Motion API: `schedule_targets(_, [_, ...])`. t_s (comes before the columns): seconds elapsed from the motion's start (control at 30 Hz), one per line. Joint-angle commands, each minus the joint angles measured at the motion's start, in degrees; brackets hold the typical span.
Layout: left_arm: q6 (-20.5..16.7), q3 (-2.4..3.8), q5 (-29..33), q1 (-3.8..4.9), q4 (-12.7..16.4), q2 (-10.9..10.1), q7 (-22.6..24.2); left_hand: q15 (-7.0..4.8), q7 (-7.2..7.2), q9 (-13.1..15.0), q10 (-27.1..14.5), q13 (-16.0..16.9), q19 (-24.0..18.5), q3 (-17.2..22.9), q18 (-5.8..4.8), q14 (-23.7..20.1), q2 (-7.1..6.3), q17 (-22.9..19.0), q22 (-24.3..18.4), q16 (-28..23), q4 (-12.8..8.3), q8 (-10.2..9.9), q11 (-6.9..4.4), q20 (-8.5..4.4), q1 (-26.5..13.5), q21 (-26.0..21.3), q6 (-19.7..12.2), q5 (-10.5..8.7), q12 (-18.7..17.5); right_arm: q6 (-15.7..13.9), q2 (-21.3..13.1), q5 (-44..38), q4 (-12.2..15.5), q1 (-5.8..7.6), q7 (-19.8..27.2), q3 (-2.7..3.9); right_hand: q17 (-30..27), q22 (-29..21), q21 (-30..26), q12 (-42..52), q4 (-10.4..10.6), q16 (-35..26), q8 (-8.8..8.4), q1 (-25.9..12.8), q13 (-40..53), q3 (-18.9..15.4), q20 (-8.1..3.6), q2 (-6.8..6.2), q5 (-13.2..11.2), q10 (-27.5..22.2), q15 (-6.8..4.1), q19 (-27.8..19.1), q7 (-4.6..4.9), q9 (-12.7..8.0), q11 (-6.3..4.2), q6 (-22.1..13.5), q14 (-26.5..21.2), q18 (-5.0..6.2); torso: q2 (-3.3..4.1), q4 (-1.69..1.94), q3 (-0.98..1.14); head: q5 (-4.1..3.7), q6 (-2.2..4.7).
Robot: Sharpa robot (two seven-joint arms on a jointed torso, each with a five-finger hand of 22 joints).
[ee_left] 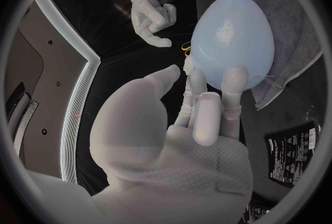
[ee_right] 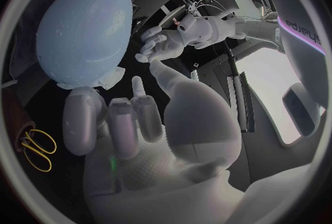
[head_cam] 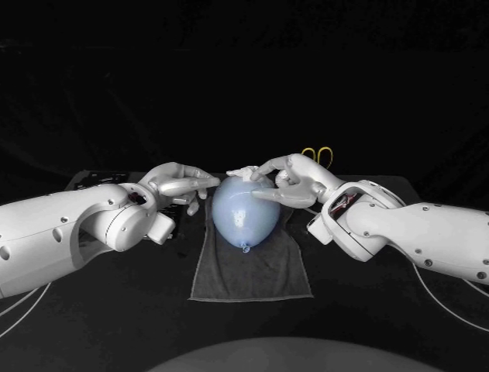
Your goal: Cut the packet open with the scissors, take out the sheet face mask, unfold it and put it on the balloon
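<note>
1. Both hands meet at the far end of the pale blue balloon [head_cam: 244, 213], which lies on a grey towel [head_cam: 249, 275] at the middle of the desk [head_cam: 110, 310], its knot toward the near edge.
2. The sheet mask [ee_right: 93, 77] appears to cling to the balloon already, with a pale flap showing at the far end. The step in hand looks like smoothing it down.
3. That calls for flat, light strokes from the far end toward the knot. One hand should steady the balloon so it does not roll off the towel.
4. The left hand [head_cam: 183, 184] holds nothing, its fingers bent and its thumb close to the index fingertip. Its tips are at the balloon's far flank.
5. The right hand [head_cam: 284, 182] is half curled beside the flap; whether it pinches the flap cannot be told. The yellow-handled scissors [head_cam: 317, 153] lie behind it, toward the far edge.
</note>
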Motion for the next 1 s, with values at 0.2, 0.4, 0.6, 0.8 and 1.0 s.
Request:
schedule_targets(0.2, [0.1,0.05,0.1,0.04,-0.1,-0.7,1.0,0.37,0.04,-0.1,-0.5,0.0,-0.5,-0.7,0.43,-0.2,-0.39,-0.2,-0.4,0.2,0.0,-0.4,0.15,0.13,0.2,-0.5,-0.5,-0.24,0.2,-7.3,1.0,-2.3,-1.5,0.02,-1.8,0.06,15.1,10.8,0.8,0.1,-0.2,0.2,-1.14,1.8,8.8,0.8,0.54,1.99,-0.2,0.3,0.59,0.4,0.31,-0.2,0.6,1.3,6.0,0.66,0.08,-0.03,-0.05,0.34,0.19])
schedule_targets(0.4, [-0.4,0.05,0.3,0.04,0.0,-0.8,3.4,0.34,-0.11,-0.2,-1.2,-0.2,-1.6,-0.8,0.74,-0.9,0.4,-1.5,-2.0,-0.2,0.0,0.0,0.04,0.2,1.5,-1.6,0.5,-0.23,-0.1,-10.1,1.8,-0.3,-2.9,0.23,-0.5,0.2,15.1,11.1,1.8,0.5,-0.2,0.2,-1.81,2.6,9.2,2.1,0.49,3.5,-0.2,0.7,0.48,0.8,0.14,-0.4,0.45,2.8,6.0,0.49,0.0,-0.07,0.0,0.5,0.49])
schedule_targets(0.6, [-0.5,0.05,0.4,0.05,0.1,-0.7,4.3,0.33,-0.12,-0.2,-1.2,-0.3,-1.7,-0.8,0.77,-0.9,0.51,-1.5,-2.1,-0.2,0.0,0.0,0.02,0.19,1.7,-1.7,0.6,-0.23,-0.1,-8.6,2.7,0.6,-4.7,0.54,-0.7,0.34,15.1,11.0,1.6,0.4,0.2,0.2,-2.49,2.3,9.0,2.4,0.49,3.83,-0.2,0.6,0.49,0.8,0.24,-0.6,0.5,3.1,6.0,0.52,0.04,-0.06,0.05,0.47,0.6])
schedule_targets(0.8, [-0.7,0.05,0.7,0.05,0.0,-0.5,4.9,0.31,-0.13,-0.3,-1.3,-0.4,-1.8,-0.7,0.78,-1.0,0.81,-1.8,-2.2,-0.3,0.0,0.0,0.0,0.18,2.1,-1.8,0.7,-0.23,-0.2,-4.4,4.8,1.7,-8.0,1.02,-1.7,0.42,15.1,11.0,1.3,0.3,1.6,0.2,-3.33,1.8,8.9,3.4,0.53,5.86,-0.2,0.5,0.54,0.7,0.2,-0.7,0.51,3.7,6.0,0.57,0.06,-0.07,0.05,0.49,0.87])
schedule_targets(1.0, [-0.7,0.05,0.9,0.05,0.0,-0.4,5.3,0.31,-0.14,-0.3,-1.3,-0.4,-1.8,-0.7,0.8,-1.0,0.95,-1.8,-2.3,-0.3,0.0,0.0,0.0,0.18,2.2,-1.9,0.8,-0.23,-0.2,0.3,7.3,2.4,-11.8,1.82,-3.0,0.48,15.1,10.9,1.1,0.3,1.0,0.2,-3.96,3.4,8.9,5.8,0.41,7.64,-0.2,0.4,0.37,0.5,0.03,-0.7,0.33,4.3,6.0,0.63,0.21,0.07,0.0,0.47,0.89])
